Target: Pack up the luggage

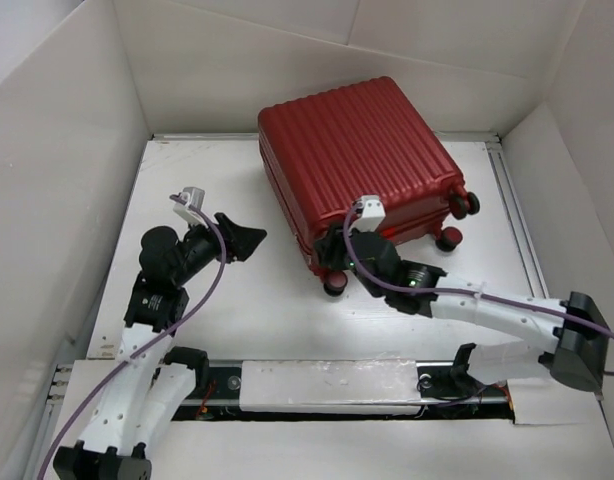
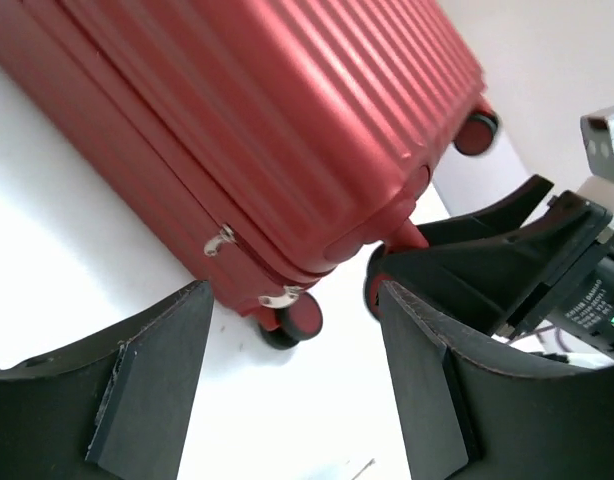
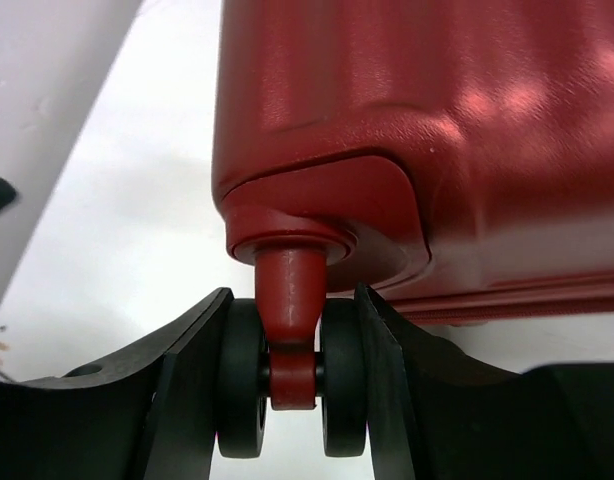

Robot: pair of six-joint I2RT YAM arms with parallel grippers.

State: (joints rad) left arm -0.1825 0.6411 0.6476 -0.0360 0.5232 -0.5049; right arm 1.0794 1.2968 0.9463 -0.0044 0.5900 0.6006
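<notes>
The luggage (image 1: 362,160) is a dark red ribbed suitcase. It lies closed on the white table, wheels toward the near right. My right gripper (image 1: 339,248) is at its near corner, shut on a double black wheel (image 3: 292,395). The pads press both sides of the wheel under the red stem of the luggage (image 3: 417,130). My left gripper (image 1: 253,243) is open and empty. It hovers to the left of the luggage (image 2: 287,130) and points at its near wheels (image 2: 295,322). The lining is hidden.
Other wheels (image 1: 472,203) stick out at the suitcase's right end. White walls (image 1: 57,180) box in the table on the left, back and right. A rail (image 1: 317,385) runs along the near edge between the arm bases.
</notes>
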